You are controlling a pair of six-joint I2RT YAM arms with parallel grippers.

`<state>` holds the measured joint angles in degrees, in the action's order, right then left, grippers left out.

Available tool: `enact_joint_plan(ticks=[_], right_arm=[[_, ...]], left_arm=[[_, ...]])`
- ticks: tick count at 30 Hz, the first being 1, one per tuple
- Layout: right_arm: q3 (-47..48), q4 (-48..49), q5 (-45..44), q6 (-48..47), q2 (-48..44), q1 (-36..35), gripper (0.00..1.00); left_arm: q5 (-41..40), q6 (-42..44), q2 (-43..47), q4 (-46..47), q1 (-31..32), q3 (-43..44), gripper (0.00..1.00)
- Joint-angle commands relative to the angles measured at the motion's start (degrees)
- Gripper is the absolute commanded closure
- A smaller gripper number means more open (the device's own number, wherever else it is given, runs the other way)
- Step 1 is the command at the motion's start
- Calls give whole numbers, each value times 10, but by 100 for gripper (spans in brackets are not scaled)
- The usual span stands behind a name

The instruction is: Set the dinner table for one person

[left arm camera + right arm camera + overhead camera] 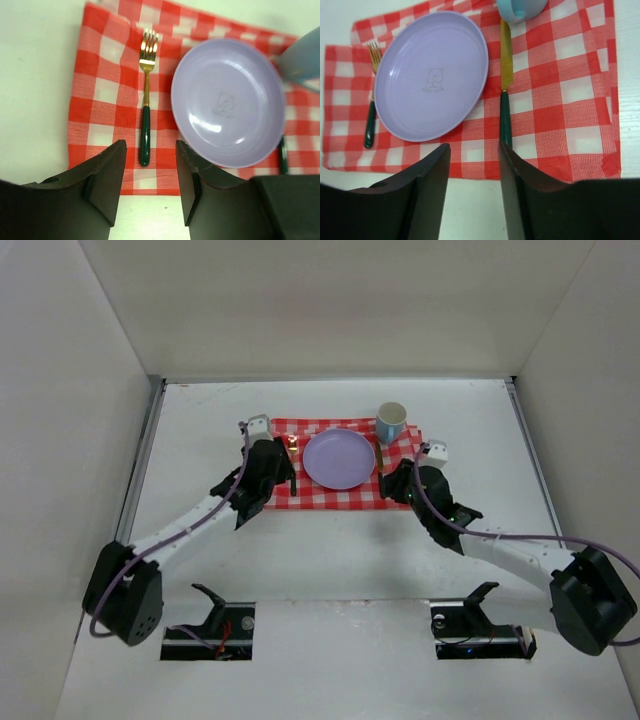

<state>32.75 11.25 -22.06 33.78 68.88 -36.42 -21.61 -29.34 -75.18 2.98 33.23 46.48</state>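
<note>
A red-and-white checkered cloth (330, 495) lies on the white dinner table (330, 560). On it sit a lilac plate (340, 458), a gold fork with a green handle (145, 100) to its left, a gold knife with a green handle (505, 85) to its right, and a light blue cup (391, 422) at the far right corner. My left gripper (150, 165) is open and empty above the cloth's near edge, just behind the fork's handle. My right gripper (474, 165) is open and empty above the cloth's near edge, beside the knife's handle.
Metal rails (140, 460) run along the table's side edges, with white walls behind and beside. Two black mounts (215, 615) sit at the near edge by the arm bases. Bare tabletop lies around the cloth.
</note>
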Motion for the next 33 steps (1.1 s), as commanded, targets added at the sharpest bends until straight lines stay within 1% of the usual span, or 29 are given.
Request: enact_joint_plan(ticks=[1, 2, 3, 4, 6, 8, 9, 10, 13, 15, 18, 20, 23, 25, 28, 31, 33], right_arm=[[-20, 47, -43, 7, -49, 7, 63], [-24, 47, -49, 8, -59, 10, 75], [-30, 47, -57, 11, -68, 15, 84], [-35, 47, -67, 19, -76, 20, 89], [-49, 47, -86, 35, -95, 36, 93], [-66, 47, -99, 45, -117, 60, 93], [-77, 49, -104, 53, -128, 75, 90], [-89, 54, -111, 63, -139, 91, 86], [-115, 57, -99, 77, -166, 147, 65], [-131, 62, -89, 81, -178, 178, 54], [-153, 76, -93, 81, -191, 212, 43], [-169, 91, -96, 74, -198, 225, 40], [-197, 115, -95, 67, -215, 235, 39], [-218, 138, -96, 63, -225, 237, 39], [-236, 146, -84, 70, -246, 246, 37], [-239, 146, -83, 80, -239, 257, 37], [-229, 149, -78, 77, -213, 255, 37]], left_arm=[[-22, -33, 71, 7, -9, -42, 58], [-31, -43, 92, -4, -15, -58, 58], [-41, -55, 113, -19, -21, -74, 58], [-53, -69, 135, -37, -30, -90, 58], [-77, -104, 179, -67, -49, -127, 58], [-101, -132, 230, -81, -60, -170, 57], [-110, -140, 259, -85, -66, -193, 56], [-113, -145, 283, -92, -72, -209, 56], [-114, -162, 328, -123, -83, -237, 54], [-110, -174, 343, -136, -84, -249, 54], [-108, -187, 359, -143, -78, -267, 53], [-107, -193, 376, -132, -79, -285, 53], [-106, -199, 392, -108, -77, -308, 53], [-94, -198, 396, -95, -73, -318, 52], [-77, -190, 395, -78, -74, -326, 52], [-62, -186, 389, -58, -80, -332, 54], [-56, -180, 384, -46, -84, -336, 54]])
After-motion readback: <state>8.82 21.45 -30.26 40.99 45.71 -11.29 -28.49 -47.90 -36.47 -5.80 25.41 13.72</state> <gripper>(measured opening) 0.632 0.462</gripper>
